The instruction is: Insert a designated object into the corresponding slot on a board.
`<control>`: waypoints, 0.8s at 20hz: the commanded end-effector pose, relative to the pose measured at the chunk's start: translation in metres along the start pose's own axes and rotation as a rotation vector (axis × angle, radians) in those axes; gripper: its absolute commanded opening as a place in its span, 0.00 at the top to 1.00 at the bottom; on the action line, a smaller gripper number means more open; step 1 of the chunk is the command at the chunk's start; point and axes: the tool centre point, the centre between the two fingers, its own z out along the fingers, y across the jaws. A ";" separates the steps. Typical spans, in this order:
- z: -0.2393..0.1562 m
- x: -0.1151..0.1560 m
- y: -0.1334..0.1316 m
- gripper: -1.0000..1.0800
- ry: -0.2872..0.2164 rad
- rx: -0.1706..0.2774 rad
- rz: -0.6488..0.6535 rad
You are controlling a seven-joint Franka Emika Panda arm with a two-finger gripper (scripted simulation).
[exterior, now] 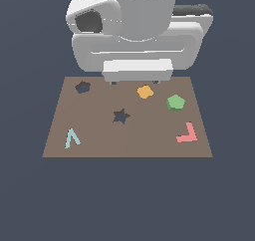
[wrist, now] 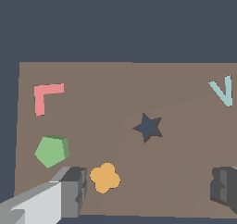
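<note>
Board: you have a large flat brown board (exterior: 127,135) lying level, with dark cutouts and small coloured pieces spread over it.
Arm: the white arm body (exterior: 137,31) fills the top of the exterior view and hangs over the board's far edge.
Hand: your hand (wrist: 148,188) is open, its two fingers (wrist: 74,190) set wide apart and holding nothing; in the wrist view the orange piece lies between them, just beside one finger.
Pink L-shaped piece: it (exterior: 187,133) lies flat near the board's near corner on the exterior view's right.
Green pentagon block: it (exterior: 176,102) rests flat on the board towards the exterior view's right, near the orange piece; in the wrist view it sits just outside the hand's gap, near that same finger, not touching it.
Orange rounded piece: it (exterior: 145,91) lies flat near the far edge.
Star cutout: it (exterior: 121,116) is near the board's middle.
Pentagon slot: it (exterior: 82,87) is by the far corner on the exterior view's left, well apart from the green block.
Pale blue V piece: it (exterior: 71,138) is near the near corner on the exterior view's left.
</note>
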 end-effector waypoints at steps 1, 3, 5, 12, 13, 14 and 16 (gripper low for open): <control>0.000 0.000 0.000 0.04 0.000 0.000 0.000; 0.001 0.000 -0.001 0.04 0.000 0.000 -0.004; 0.003 0.001 -0.003 0.04 -0.001 0.000 -0.018; 0.023 0.003 -0.025 0.04 -0.006 0.001 -0.135; 0.028 0.003 -0.030 0.04 -0.008 0.001 -0.162; 0.033 0.004 -0.036 0.04 -0.009 0.001 -0.191; 0.044 0.003 -0.048 0.04 -0.012 0.002 -0.257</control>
